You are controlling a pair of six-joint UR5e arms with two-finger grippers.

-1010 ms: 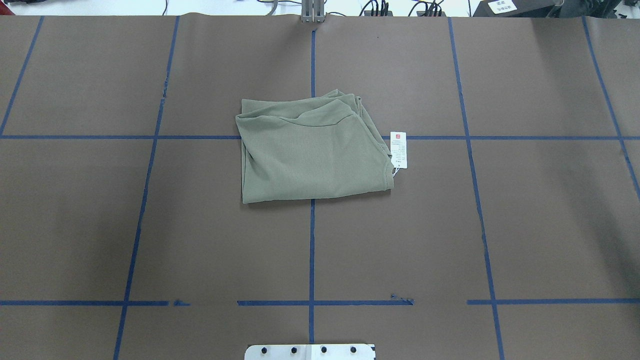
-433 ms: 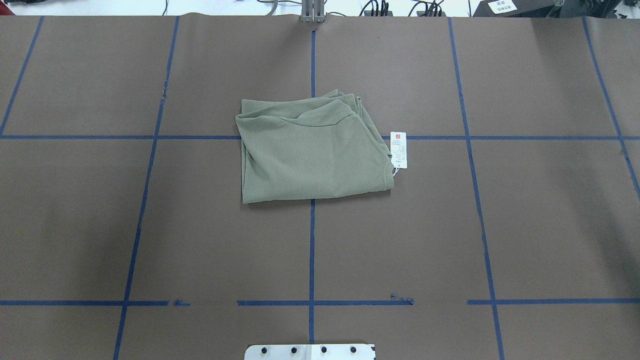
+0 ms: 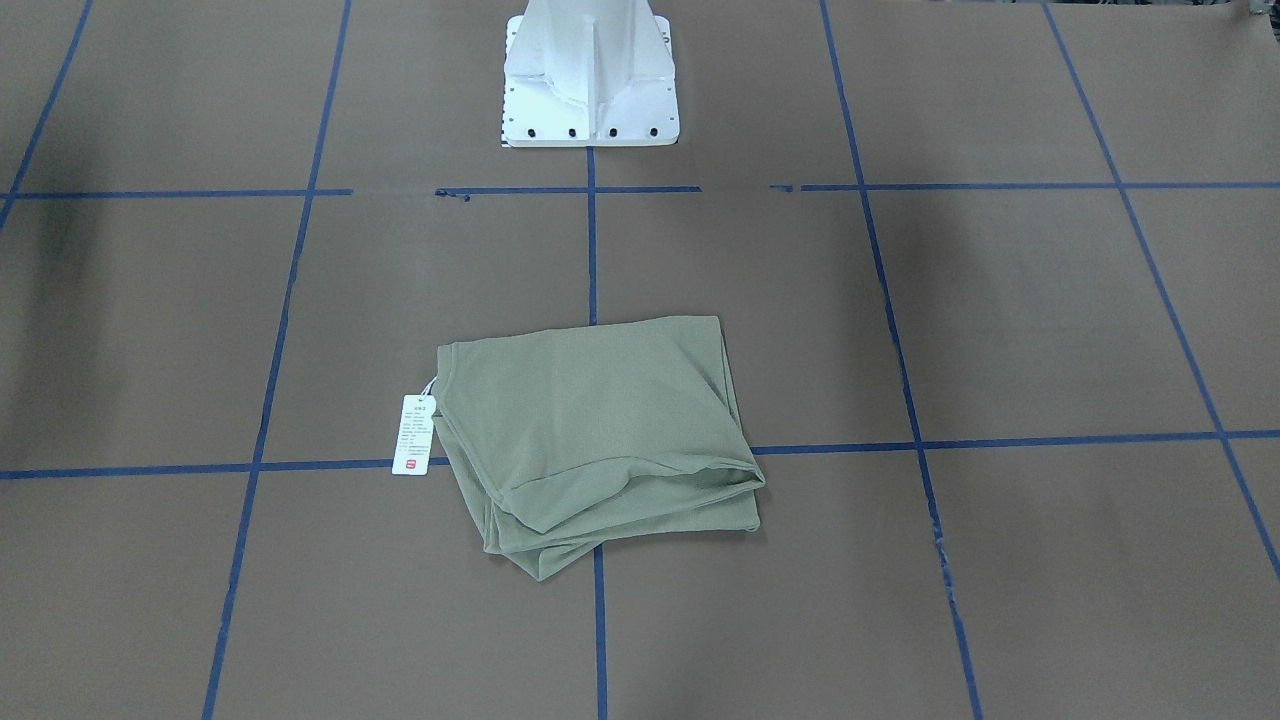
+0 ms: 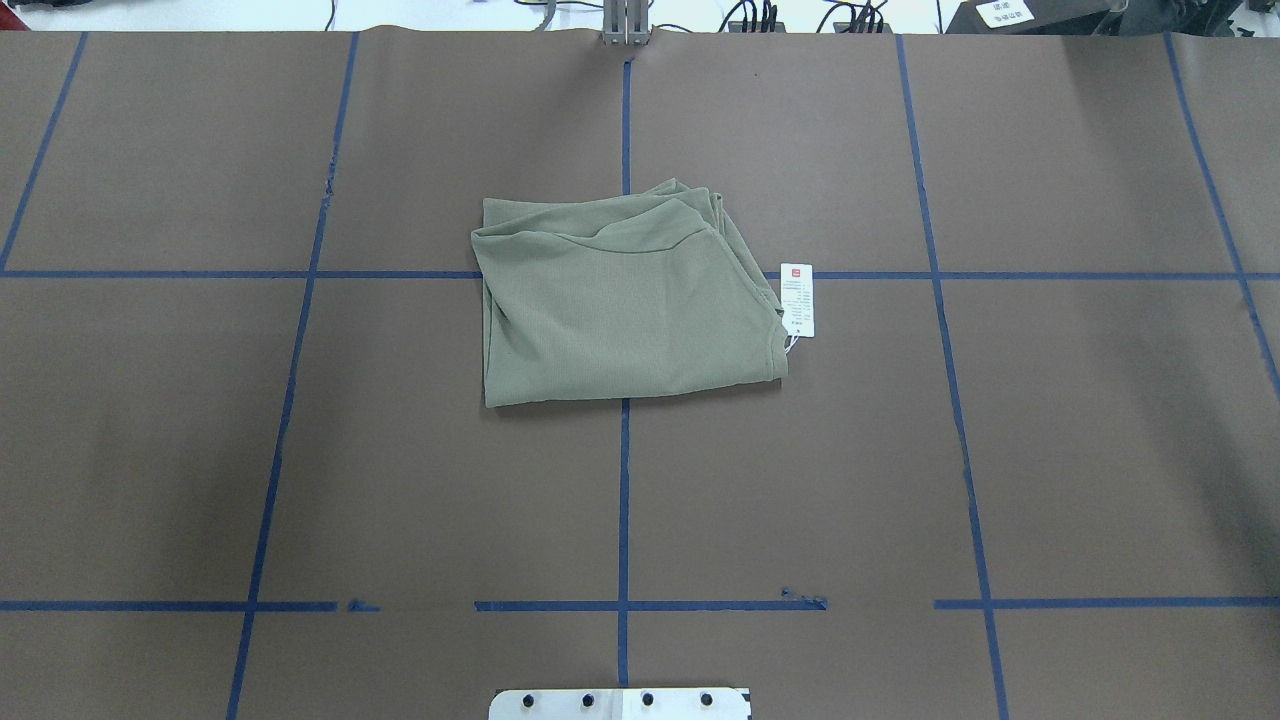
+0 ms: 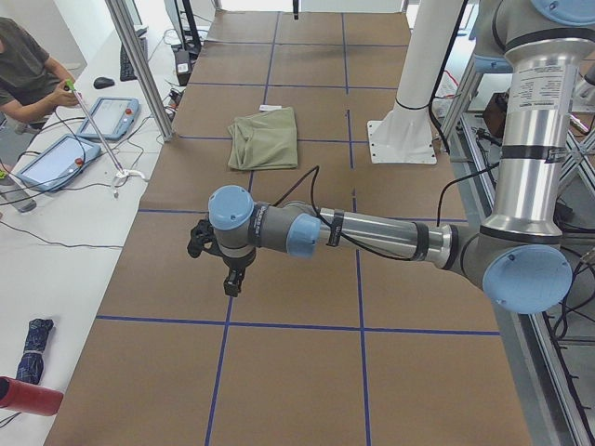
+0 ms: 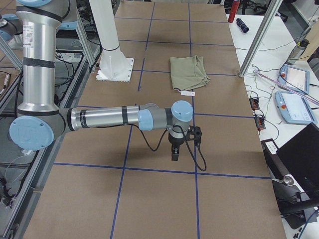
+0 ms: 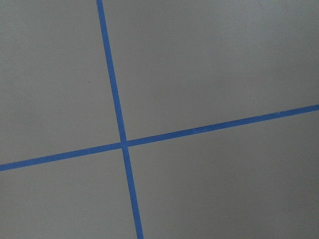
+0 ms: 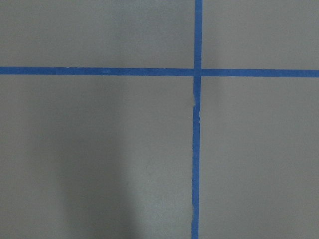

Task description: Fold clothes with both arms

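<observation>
The sage-green shirt (image 4: pixel 625 300) lies folded into a rough rectangle at the table's middle, also in the front view (image 3: pixel 595 430) and both side views (image 5: pixel 265 137) (image 6: pixel 189 72). Its white hang tag (image 4: pixel 797 298) rests on the table beside it. Neither arm appears in the overhead or front view. In the left side view, my left gripper (image 5: pixel 232 279) hangs over bare table, far from the shirt. My right gripper (image 6: pixel 174 154) does the same in the right side view. Both grippers are open. Both wrist views show only brown table and blue tape.
The white base plate (image 3: pixel 590 90) stands at the robot's edge of the table. Blue tape lines (image 4: pixel 623 500) grid the brown surface. A person (image 5: pixel 28 65) sits by teach pendants (image 5: pixel 56 158) on a side bench.
</observation>
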